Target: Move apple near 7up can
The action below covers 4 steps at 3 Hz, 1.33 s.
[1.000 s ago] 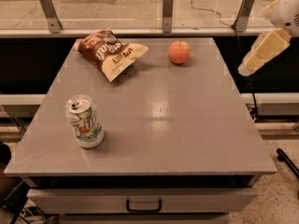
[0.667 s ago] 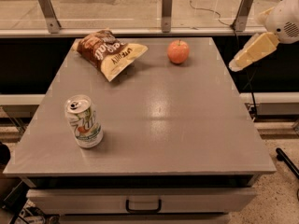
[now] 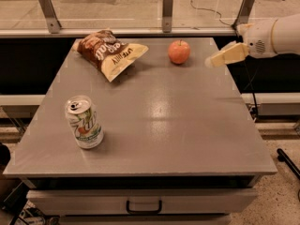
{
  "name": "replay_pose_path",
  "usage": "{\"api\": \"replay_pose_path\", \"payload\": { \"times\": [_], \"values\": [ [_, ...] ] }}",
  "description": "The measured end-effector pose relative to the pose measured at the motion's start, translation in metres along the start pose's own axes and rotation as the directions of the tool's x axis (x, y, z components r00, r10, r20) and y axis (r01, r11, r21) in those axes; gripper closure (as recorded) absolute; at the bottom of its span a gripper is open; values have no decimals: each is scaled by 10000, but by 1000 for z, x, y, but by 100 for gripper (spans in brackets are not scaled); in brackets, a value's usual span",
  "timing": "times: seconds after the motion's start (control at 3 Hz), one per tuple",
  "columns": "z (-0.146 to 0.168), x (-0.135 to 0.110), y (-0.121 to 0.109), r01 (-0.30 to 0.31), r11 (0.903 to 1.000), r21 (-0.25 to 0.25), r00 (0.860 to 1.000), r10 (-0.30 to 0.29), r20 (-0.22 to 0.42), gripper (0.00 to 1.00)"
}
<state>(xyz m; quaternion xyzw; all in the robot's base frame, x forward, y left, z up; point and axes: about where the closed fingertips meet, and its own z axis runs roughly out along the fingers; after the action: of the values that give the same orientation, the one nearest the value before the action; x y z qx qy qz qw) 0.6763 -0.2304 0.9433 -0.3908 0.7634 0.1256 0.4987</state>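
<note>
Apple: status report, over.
Gripper right of apple, apart from it. Apple on table, far side, not held. 7up can front left. Chip bag far left, just off the path.

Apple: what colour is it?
Reddish-orange apple, camera view; pincer hovers right of it.

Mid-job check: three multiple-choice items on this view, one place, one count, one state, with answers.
1. Where is the apple? A near edge; B far side of the table, right of the chip bag; C on the floor.
2. Things on the table? A two; B three; C four.
3. The 7up can is: A upright; B tipped over; C crushed.
B, by the far edge; B, bag, apple, can; A, top faces up. The tool hovers at the table's right edge, right of the apple.
</note>
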Motion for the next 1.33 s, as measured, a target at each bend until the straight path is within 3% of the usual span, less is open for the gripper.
{"api": "replay_pose_path", "payload": {
  "times": [0.67, 1.0, 1.33],
  "values": [
    [54, -1, -30, -480, 9985, 265, 9849, 429, 1679, 0],
    [57, -2, -29, -492, 9984, 262, 9849, 441, 1675, 0],
    [79, -4, -19, -443, 9983, 387, 9887, 382, 1451, 0]
  ]
}}
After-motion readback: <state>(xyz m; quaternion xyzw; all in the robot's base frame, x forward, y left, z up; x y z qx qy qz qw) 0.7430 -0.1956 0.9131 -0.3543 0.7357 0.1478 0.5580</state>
